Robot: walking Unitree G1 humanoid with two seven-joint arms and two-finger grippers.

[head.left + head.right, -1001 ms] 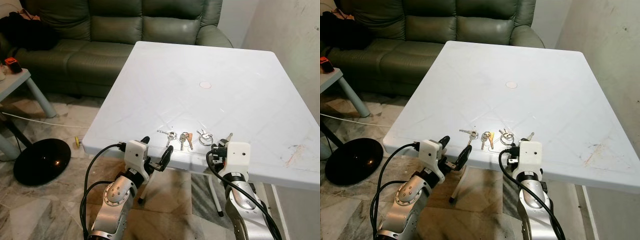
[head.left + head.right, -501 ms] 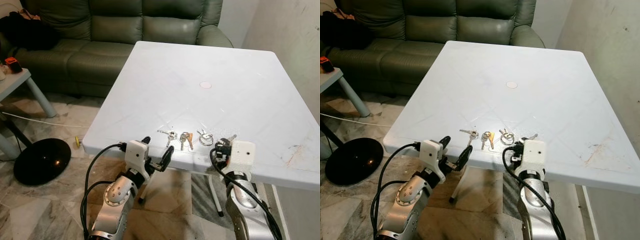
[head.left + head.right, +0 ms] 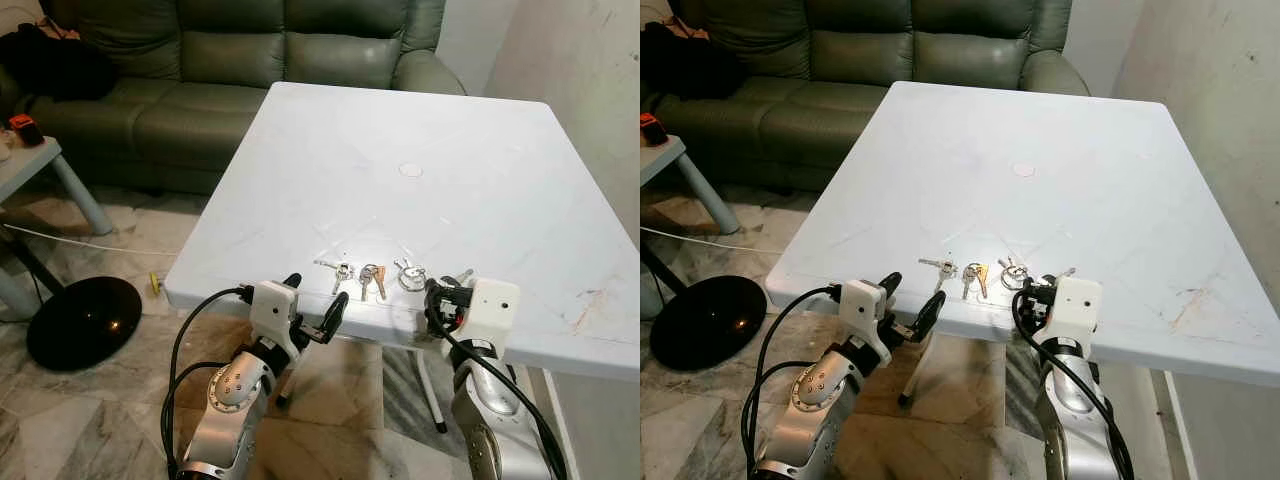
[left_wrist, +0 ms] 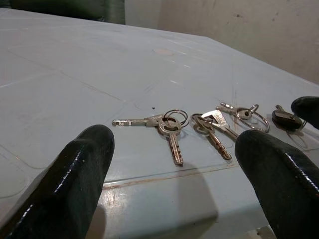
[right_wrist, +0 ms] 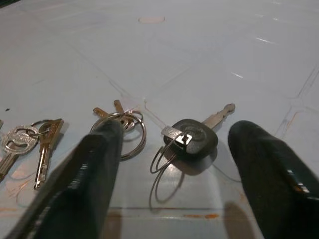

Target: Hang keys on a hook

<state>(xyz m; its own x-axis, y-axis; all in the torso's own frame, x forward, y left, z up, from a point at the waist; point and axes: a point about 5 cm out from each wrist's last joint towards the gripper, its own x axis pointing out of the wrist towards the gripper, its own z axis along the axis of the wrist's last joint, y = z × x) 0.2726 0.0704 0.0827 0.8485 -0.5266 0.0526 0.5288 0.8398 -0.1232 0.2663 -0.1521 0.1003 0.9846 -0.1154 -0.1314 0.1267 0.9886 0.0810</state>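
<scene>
**Room and furnishings**

Standing on marble-patterned floor tiles [image 3: 90, 420]: white square table [image 3: 400, 120], scuffed near one edge. Sitting behind it: dark green leather sofa [image 3: 250, 60]. Resting on the floor: round black base [image 3: 82, 322]. Bordering the table's right: stained off-white wall [image 3: 580, 70].

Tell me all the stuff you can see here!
key sets: four, silver and brass, one with a black head, in a row near the table's front edge
table: one, white, in front of the robot
sofa: one, green, behind the table
small table: one, white, far left
round base: one, black, on the floor at left
left gripper: one, black, jaws open, at the table edge
right gripper: one, black, jaws open, around the black-headed key
</scene>
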